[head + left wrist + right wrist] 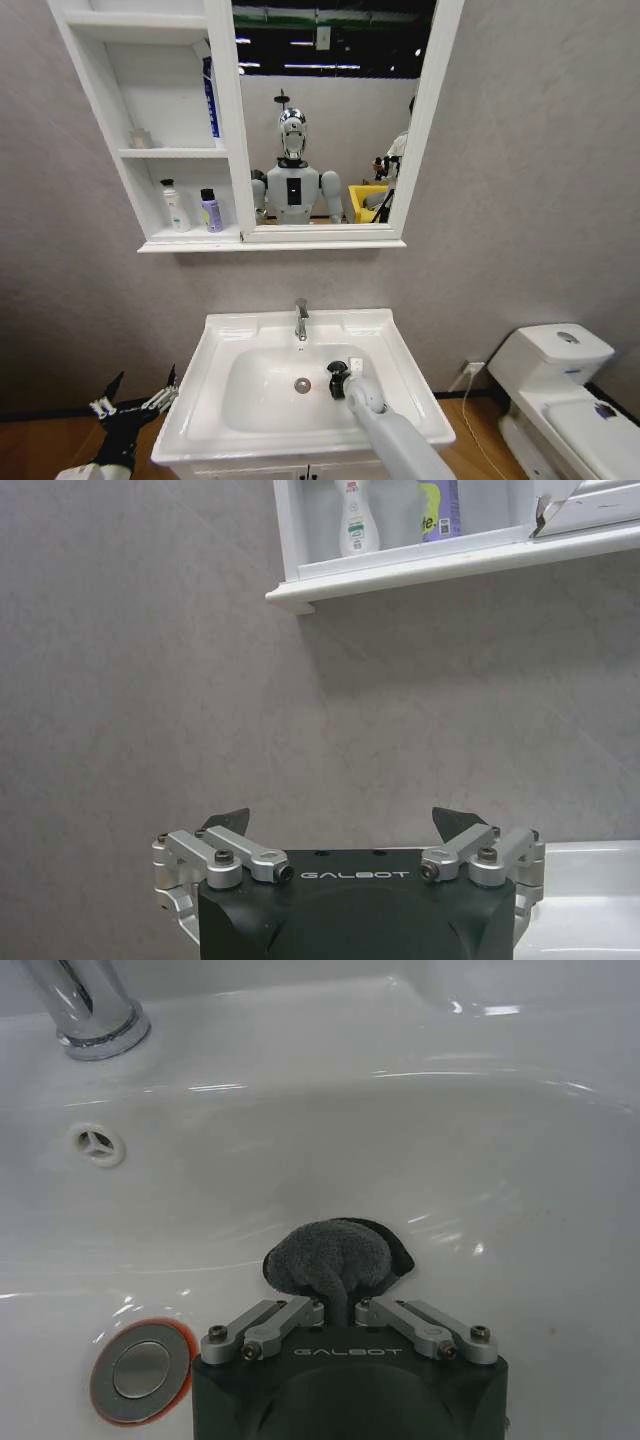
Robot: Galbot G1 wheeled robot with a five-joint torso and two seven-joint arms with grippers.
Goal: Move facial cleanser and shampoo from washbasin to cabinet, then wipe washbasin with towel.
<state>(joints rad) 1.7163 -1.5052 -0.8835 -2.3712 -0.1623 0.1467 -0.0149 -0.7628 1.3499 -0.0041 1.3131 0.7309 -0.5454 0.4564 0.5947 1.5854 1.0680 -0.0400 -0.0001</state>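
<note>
At lower centre of head frame: right gripper pinches the towel against the washbasin.
Handling: soft, light; the bunched fold suits the grip.
Left gripper: spread wide, lower left.

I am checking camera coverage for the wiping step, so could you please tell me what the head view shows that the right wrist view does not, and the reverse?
Head view alone: the cabinet with two bottles on its bottom shelf, the toilet, and the open left gripper low beside the washbasin.

Right wrist view alone: the overflow hole and the fingers pinching the dark towel against the bowl.

Both: the washbasin, its tap, the drain and the right gripper inside the bowl.
</note>
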